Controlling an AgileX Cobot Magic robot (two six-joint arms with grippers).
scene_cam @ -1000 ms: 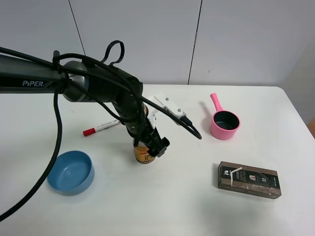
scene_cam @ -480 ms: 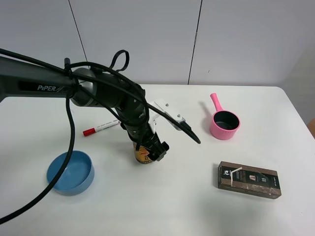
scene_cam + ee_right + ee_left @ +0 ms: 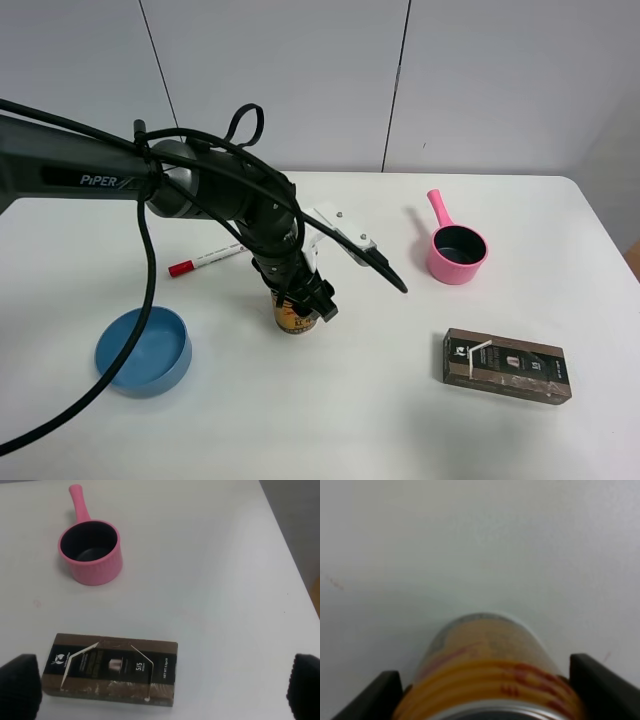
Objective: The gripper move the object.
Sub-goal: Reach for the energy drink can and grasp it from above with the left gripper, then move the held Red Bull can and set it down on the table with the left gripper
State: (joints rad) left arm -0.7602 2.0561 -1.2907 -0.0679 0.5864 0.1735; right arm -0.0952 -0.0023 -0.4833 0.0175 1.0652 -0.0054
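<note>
**Ext. high:** L hand [image 3: 303, 303] is low over the counter [image 3: 380, 430], clenched on the can [image 3: 292, 320]. Can is upright on the counter, left of centre.
- Bowl [image 3: 145, 350]: blue, front-left of can, apart from it.
- Marker [image 3: 206, 259]: red cap, lying flat, near can on the far side.
- Pot [image 3: 457, 251]: pink, handle pointing away, right rear.
- Carton [image 3: 507, 365]: brown w/ white lines, flat, front right, well apart from can.

**L wrist:** can [image 3: 487, 680] seen from above, yellow w/ red bands, silver rim at frame edge. Black fingers [image 3: 600, 692], one each side, sit against its wall. View is blurred.

**R wrist:** R hand [image 3: 161, 686] is released, tips wide apart, nothing held. It faces the carton [image 3: 112, 669], w/ the pot [image 3: 92, 550] beyond.
</note>
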